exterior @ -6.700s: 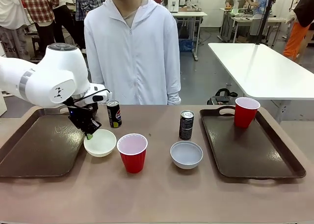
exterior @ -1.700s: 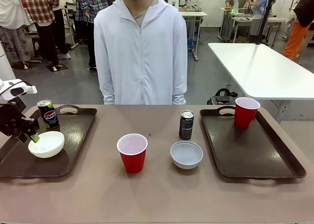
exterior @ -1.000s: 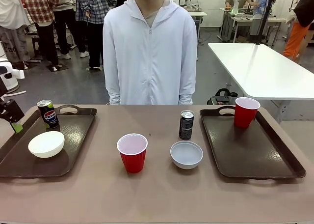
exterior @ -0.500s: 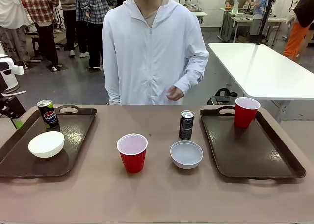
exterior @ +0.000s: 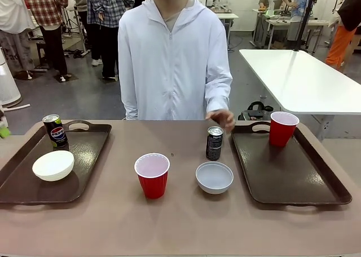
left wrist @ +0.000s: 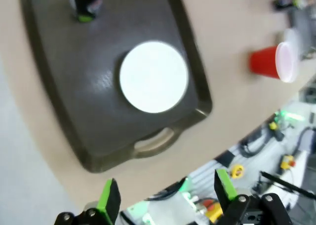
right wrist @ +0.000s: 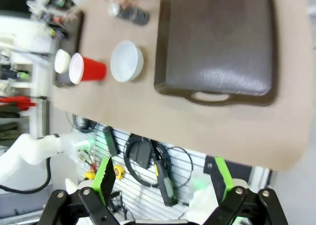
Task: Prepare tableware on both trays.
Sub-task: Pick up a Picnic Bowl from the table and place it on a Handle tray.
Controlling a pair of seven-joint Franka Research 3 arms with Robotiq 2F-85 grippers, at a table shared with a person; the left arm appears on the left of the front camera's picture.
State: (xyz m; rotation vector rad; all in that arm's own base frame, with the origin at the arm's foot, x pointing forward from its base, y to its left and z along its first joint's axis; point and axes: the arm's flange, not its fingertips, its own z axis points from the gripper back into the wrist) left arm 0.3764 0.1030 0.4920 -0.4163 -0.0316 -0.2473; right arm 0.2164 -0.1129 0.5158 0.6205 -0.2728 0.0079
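Bowl (exterior: pixel 53 165) and can (exterior: pixel 54 131) on left tray (exterior: pixel 84 155), cup (exterior: pixel 282 128) on right tray (exterior: pixel 293 178)

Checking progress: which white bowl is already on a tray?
The bowl on the left tray, by the Pepsi can; the other bowl sits on bare table.

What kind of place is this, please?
Probably a robotics lab: the left pincer looks down on the brown table, cables hang below its edge, and a white worktable stands beyond.

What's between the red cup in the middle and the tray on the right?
A white bowl sits between the red cup and the right tray, with a black can just behind it. The front view shows this.
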